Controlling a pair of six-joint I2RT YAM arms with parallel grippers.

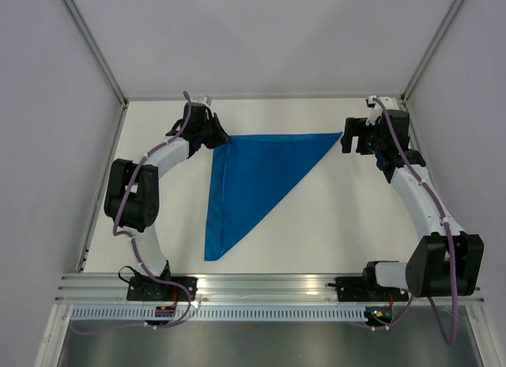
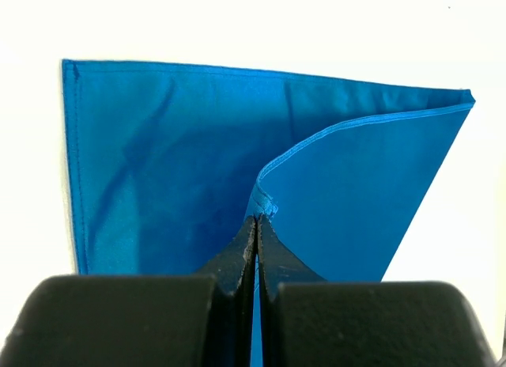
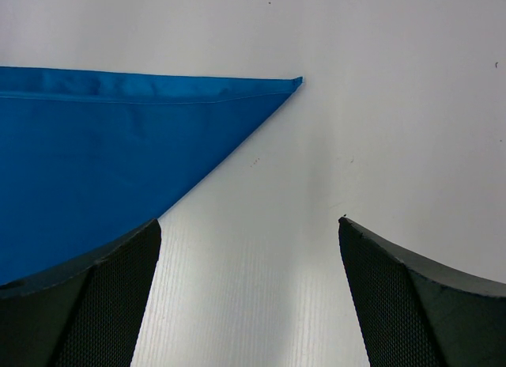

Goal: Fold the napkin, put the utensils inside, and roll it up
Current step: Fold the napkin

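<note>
Napkin (image 1: 253, 173) folded into a triangle — my left gripper (image 2: 257, 225) pinches its corner, right gripper (image 3: 249, 225) stands wide — utensils and rolling remain

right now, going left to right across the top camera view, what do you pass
left arm → left pincer, shut on the napkin's far left corner → napkin, folded into a triangle → right pincer, open just past the napkin's right tip → right arm
</note>
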